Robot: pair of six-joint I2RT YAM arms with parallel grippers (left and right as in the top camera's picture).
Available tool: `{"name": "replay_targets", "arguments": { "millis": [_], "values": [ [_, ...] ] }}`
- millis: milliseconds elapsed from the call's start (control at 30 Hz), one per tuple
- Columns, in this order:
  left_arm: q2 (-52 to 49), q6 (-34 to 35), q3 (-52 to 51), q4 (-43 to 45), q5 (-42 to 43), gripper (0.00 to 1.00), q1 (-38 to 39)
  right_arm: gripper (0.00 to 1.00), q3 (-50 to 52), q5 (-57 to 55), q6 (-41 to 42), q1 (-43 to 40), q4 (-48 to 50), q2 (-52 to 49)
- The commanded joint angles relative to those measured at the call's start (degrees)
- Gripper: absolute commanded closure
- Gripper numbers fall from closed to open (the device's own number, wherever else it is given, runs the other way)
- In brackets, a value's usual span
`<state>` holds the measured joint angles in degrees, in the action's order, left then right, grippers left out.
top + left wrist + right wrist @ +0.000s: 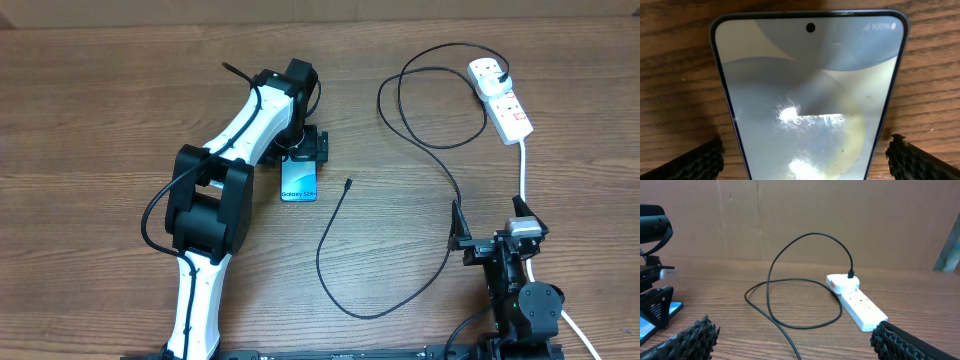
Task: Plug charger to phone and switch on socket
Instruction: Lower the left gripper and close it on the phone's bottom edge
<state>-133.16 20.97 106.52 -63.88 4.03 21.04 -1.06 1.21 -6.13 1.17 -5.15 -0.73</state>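
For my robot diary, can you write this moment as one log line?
left jaws: open, astride phone | right jaws: open, empty | charger: plugged into socket, tip lying apart from phone

Light was bright and even, shadows soft and faint.
White glare patches bloomed on the phone [810, 95] screen in the left wrist view, whose close-up looked slightly soft.

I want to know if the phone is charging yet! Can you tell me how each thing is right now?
phone: lying flat on the table, screen lit, nothing plugged in.
charger: plug in the socket, connector tip loose on the table.
socket: charger plug in its end outlet; switch position unclear.
left gripper: open, straddling the phone.
right gripper: open, empty.
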Motion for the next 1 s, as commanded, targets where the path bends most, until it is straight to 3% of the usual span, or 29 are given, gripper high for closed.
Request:
{"name": "replay_targets", "arguments": {
  "millis": [0,133,967],
  "values": [
    [-0.6,1.0,-0.7,0.0,-1.2,0.00,1.0,0.00,0.6,-0.1,0.3,-0.2,0.3,0.6],
    [-0.6,3.9,-0.7,-0.9,-6.1,0.00,1.6,0.00,0.6,-0.1,0.3,-0.2,0.3,0.6],
    [-0.6,5.0,-2.5,0.3,-5.5,0.00,2.5,0.00,0.6,-0.1,0.3,-0.2,0.3,0.6]
  ]
}}
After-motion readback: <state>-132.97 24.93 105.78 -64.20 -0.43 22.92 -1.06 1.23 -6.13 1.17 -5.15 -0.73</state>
